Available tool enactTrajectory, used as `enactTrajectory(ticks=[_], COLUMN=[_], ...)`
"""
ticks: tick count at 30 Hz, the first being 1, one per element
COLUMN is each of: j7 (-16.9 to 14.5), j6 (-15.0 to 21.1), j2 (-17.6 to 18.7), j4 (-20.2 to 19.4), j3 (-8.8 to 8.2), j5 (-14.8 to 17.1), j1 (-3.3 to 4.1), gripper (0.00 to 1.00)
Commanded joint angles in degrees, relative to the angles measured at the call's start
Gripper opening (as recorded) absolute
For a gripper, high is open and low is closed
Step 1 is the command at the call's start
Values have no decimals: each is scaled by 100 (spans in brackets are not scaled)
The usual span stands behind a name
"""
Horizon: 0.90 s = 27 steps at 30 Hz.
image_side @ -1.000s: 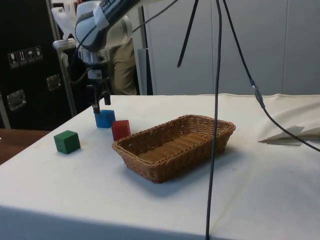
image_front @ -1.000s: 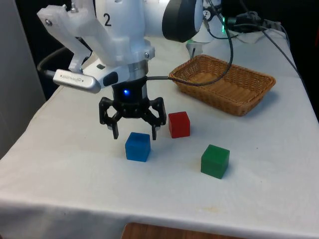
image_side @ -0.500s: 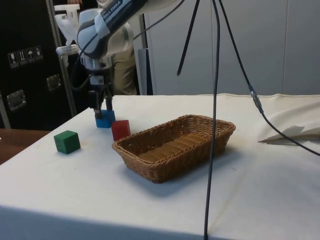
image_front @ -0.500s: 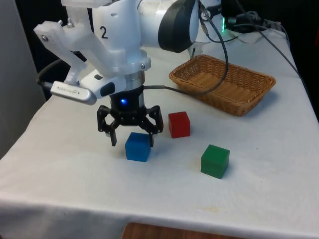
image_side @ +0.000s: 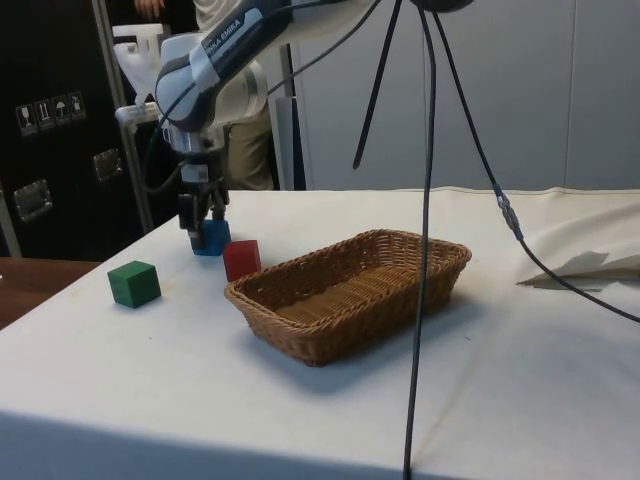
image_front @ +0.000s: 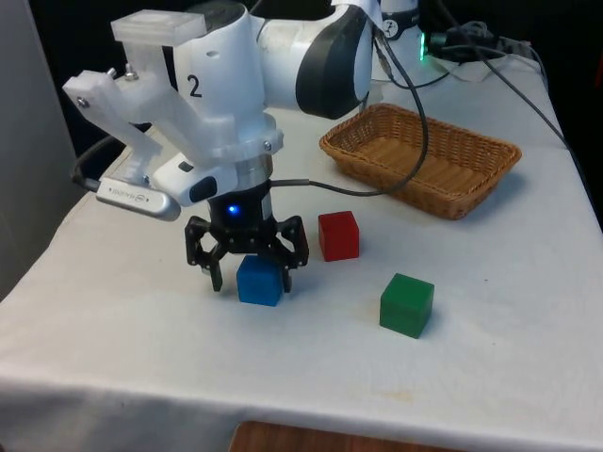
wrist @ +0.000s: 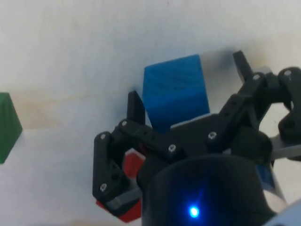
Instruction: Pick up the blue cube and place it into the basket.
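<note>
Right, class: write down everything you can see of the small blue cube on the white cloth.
The small blue cube is a plain, solid-looking block with flat matte faces and crisp edges. It sits square on the white tablecloth, nearer the front view's left than the red cube, apart from it. The black two-finger gripper straddles it, open, one finger on each side, with a gap showing in the wrist view.
</note>
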Motion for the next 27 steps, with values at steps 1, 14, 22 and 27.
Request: enactTrajectory(ticks=[1,14,22,27], j7=[-23,-23,-17,-23], j6=[-23,-11,-103,-218], j2=[23,23,-103,-218], j4=[34,29,6,0], j3=[23,17,-11,-40], j5=[23,17,0,0], j1=[-29,-29,-11,0], gripper=[100,0,0,0])
